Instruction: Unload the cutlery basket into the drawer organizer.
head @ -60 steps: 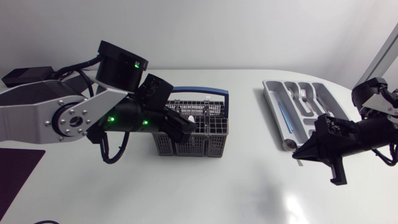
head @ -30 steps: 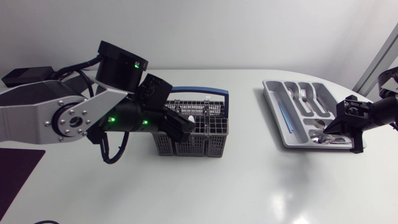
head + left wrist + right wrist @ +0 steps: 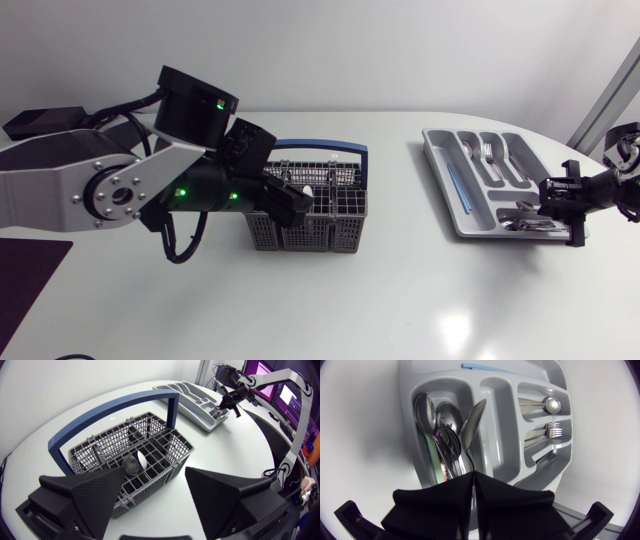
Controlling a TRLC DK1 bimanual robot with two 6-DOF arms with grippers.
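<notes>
My right gripper (image 3: 472, 474) has swung over the organizer (image 3: 447, 175), apparently pinching a spoon (image 3: 471, 422) by its handle; my left gripper (image 3: 156, 472) gapes wide at the basket (image 3: 100, 445).

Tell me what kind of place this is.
Likely a robotics lab bench staging a kitchen chore: a left arm and right arm work over a white table, with a cutlery basket and a drawer organizer holding spoons and forks.

One basket (image 3: 345, 215), one organizer (image 3: 450, 190), perhaps four spoons (image 3: 448, 412) inside organizer.
</notes>
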